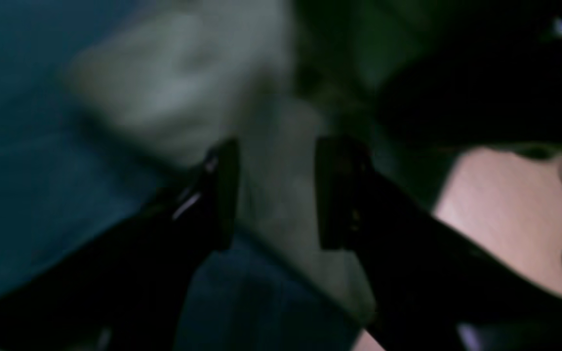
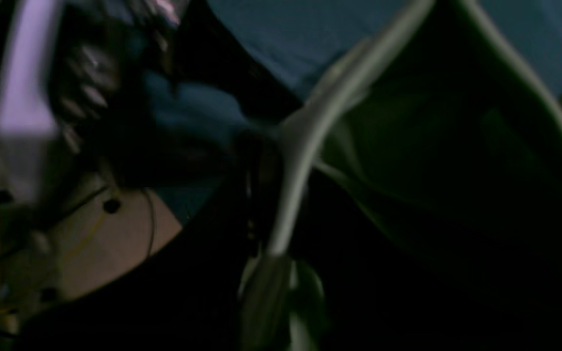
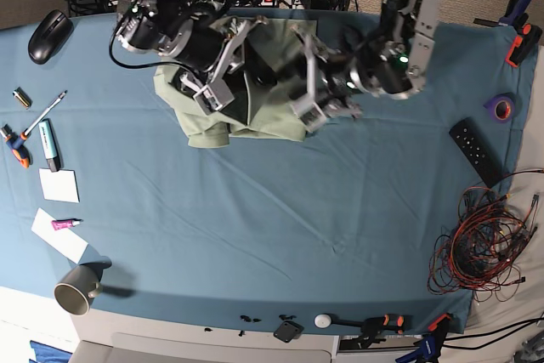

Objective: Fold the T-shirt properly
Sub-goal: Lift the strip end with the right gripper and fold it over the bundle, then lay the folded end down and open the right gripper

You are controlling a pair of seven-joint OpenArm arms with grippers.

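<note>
Both claws worked at the shirt (image 3: 255, 116), bunched at the counter's (image 3: 255, 227) far middle: the right claw (image 2: 273, 243) pinched a pale hem, the left claw (image 1: 276, 195) stood spread over cloth, holding nothing. Folding looked midway; next, the left needed an edge to grip.

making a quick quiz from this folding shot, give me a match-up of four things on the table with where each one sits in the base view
Things:
1. T-shirt
2. computer mouse
3. remote control
4. mug

Places in the base view:
A. bottom left corner
B. right side, beside the tangled wires
C. top centre, between the two arms
D. top left corner

Pairs: 1-C, 2-D, 3-B, 4-A
</note>
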